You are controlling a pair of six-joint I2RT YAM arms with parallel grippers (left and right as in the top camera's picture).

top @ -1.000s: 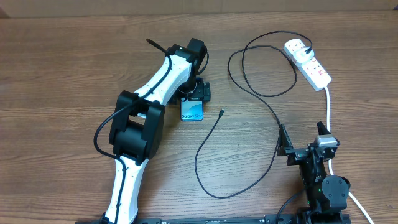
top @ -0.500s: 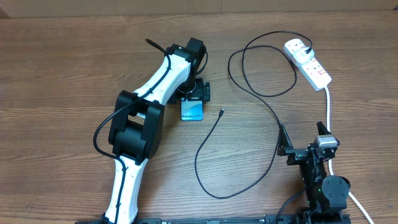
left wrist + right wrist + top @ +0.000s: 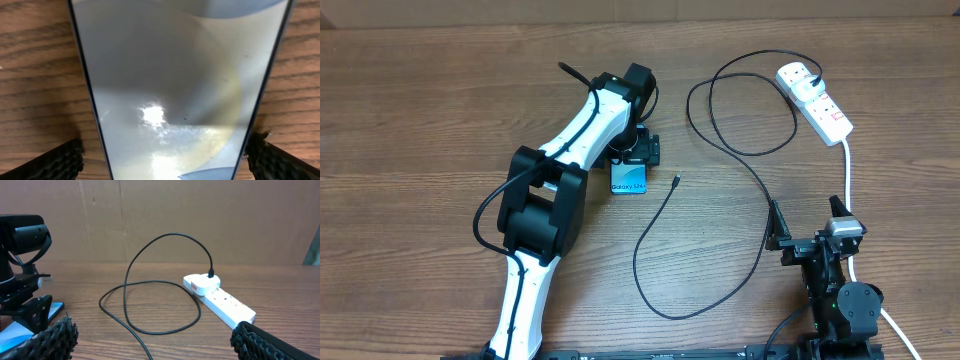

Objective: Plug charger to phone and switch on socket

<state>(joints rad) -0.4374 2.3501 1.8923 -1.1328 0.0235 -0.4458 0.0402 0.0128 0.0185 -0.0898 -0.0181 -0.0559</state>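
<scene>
The phone lies flat on the wooden table with its blue screen up and "Galaxy" text showing. My left gripper is over its far end. In the left wrist view the phone fills the frame, and the left gripper is open with one finger on each side of it. The charger's black cable loops across the table. Its connector tip lies just right of the phone, and its white plug sits in the socket. My right gripper is open and empty near the front edge.
The socket's thick white cord runs down past the right arm. The right wrist view shows the socket, the plug, the cable loops and the left arm. A cardboard wall stands behind the table.
The left arm has shifted very slightly over the phone. The right arm, cable and socket have not moved.
</scene>
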